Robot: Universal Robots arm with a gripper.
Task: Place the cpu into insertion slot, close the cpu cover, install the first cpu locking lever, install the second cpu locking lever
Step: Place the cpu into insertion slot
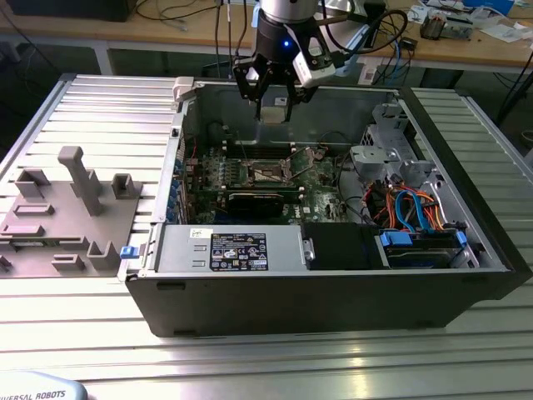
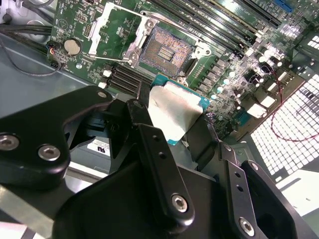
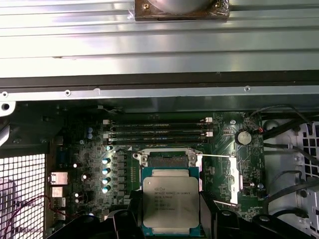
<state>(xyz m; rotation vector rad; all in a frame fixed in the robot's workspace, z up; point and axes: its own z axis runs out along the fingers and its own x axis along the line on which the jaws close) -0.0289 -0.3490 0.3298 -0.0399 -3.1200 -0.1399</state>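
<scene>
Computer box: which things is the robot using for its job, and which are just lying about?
For the job: pincer, holding the cpu; insertion slot; cpu cover, open.
Just lying about: grey holder blocks; blue cables; coin battery; memory slots.

In the first wrist view, most of the insertion slot [image 3: 169, 159] is covered by the cpu [image 3: 171, 201]. In the second wrist view, one side of the cpu is hidden behind a finger [image 2: 159, 159] of the gripper [image 2: 174, 115]. In the exterior view, the arm [image 1: 287, 17] is cut off at the upper edge, and the grey fixture [image 1: 58, 208] at the exterior view's left edge.
</scene>
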